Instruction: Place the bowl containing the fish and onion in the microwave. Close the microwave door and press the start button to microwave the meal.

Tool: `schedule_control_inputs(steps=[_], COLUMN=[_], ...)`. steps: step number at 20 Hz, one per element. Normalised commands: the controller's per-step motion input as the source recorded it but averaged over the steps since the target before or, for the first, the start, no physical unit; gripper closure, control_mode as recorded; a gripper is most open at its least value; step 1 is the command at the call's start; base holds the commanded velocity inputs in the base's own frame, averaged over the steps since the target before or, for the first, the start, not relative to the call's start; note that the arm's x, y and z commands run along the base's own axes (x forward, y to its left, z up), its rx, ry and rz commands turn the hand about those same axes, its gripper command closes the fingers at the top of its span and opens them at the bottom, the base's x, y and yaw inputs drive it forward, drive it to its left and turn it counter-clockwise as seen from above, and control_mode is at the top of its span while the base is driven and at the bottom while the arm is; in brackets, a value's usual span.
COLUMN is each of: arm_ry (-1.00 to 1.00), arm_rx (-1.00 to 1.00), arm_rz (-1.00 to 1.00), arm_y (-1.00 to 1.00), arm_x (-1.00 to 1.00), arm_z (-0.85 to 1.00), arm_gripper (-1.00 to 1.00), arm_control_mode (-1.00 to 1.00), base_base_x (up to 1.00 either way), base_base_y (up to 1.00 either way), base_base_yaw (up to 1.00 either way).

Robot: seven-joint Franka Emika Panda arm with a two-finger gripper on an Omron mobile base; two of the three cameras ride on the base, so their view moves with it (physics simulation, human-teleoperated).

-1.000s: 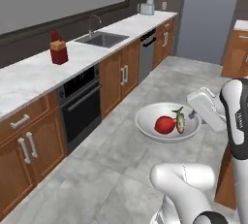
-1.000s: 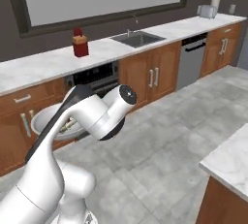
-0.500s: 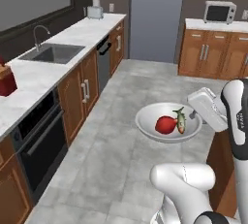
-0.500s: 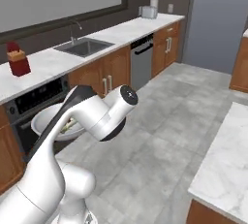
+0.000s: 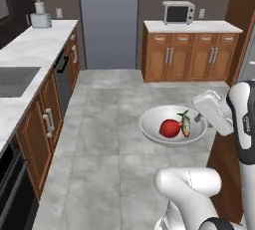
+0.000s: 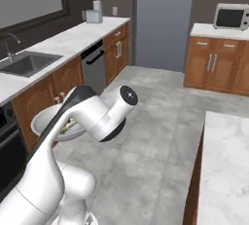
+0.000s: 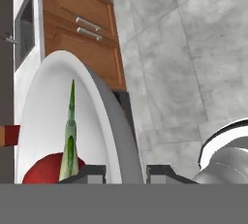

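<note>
My gripper (image 5: pixel 200 119) is shut on the right rim of the shallow white bowl (image 5: pixel 152 124), which hangs level above the floor in front of my base. Inside it the red onion (image 5: pixel 170 128) lies next to the small grey-green fish (image 5: pixel 185 123). In the hand view the bowl (image 7: pixel 43 102) stands edge-on between my fingertips (image 7: pixel 87 172), with the fish (image 7: pixel 70 136) and the onion (image 7: pixel 43 169) in it. In the right base view my arm hides much of the bowl (image 6: pixel 44 119). The microwave (image 5: pixel 178 11) stands far off on the back counter, door shut, also in the right base view (image 6: pixel 232 16).
A long counter with a sink (image 5: pixel 15 79), a toaster (image 5: pixel 41 20) and a dishwasher (image 5: pixel 62 69) runs along the left. A tall grey panel (image 5: pixel 109 20) fills the back wall. A marble island (image 6: pixel 226 170) stands at my right. Open grey floor lies ahead.
The whole scene has swung as the base turned: the sink counter slid left and the microwave counter came into view. The bowl stays held in the same place relative to me.
</note>
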Motion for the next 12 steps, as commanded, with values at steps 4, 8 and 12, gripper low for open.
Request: schedule_control_inputs(steps=[4,8,12], arm_ry=[0.00,0.00,0.00], arm_rx=[0.00,0.00,0.00], arm_rz=[0.00,0.00,0.00], arm_y=[0.00,0.00,0.00], arm_x=[0.00,0.00,0.00], arm_z=[0.00,0.00,0.00], arm_gripper=[1.00,1.00,1.00], arm_control_mode=[1.00,1.00,1.00], base_base_x=[1.00,1.00,1.00], base_base_y=[0.27,0.42,0.46], base_base_yaw=[-0.45,-0.40,-0.31])
